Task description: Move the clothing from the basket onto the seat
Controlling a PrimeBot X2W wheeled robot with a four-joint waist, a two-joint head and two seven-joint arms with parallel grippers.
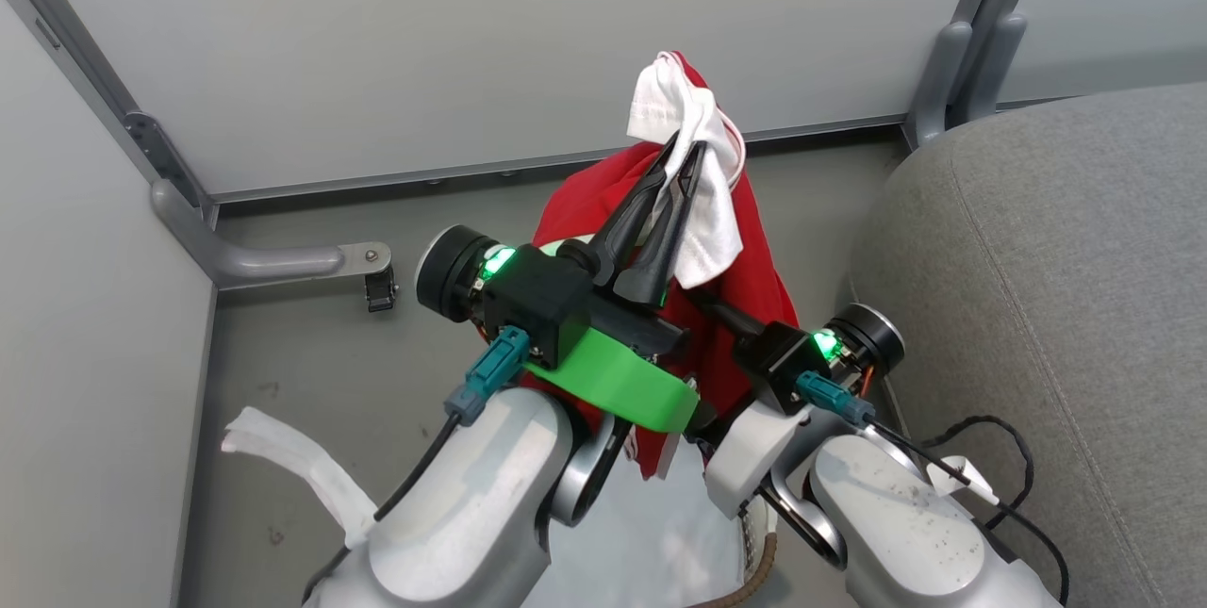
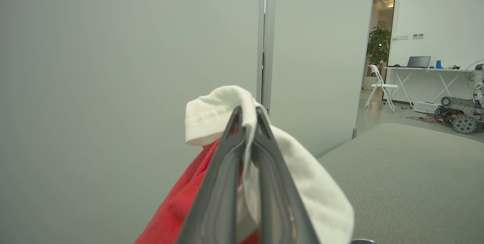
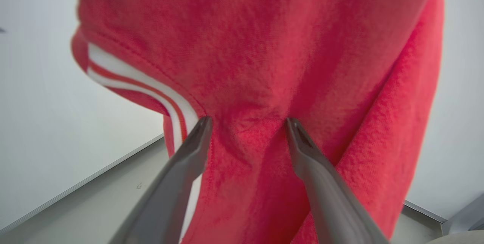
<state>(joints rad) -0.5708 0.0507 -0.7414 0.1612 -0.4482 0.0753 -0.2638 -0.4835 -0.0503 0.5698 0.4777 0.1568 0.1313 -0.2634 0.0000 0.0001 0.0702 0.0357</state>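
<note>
Red knit cloth with white trim, the clothing (image 1: 759, 259) is seen hanging in the centre of the head view, above the basket (image 1: 757, 566) at the bottom edge, with the seat (image 1: 1056, 287) at the right of the frame. A white-lined fold at its top is pinched between the closed fingers of the left gripper (image 1: 686, 151), and the rest is left to drape loosely. The right gripper (image 3: 247, 123) is held with its fingers apart, their tips set against the red cloth lower down, with nothing clamped. The garment is judged light, soft and limp, not fragile; slipping out of a thin pinch is the likely risk. A thicker bunch or the seamed trim is judged the surer hold, and a second grip lower down would keep the hem from trailing. Whether the hem is clear of the basket cannot be told, since it is hidden by the arms.
</note>
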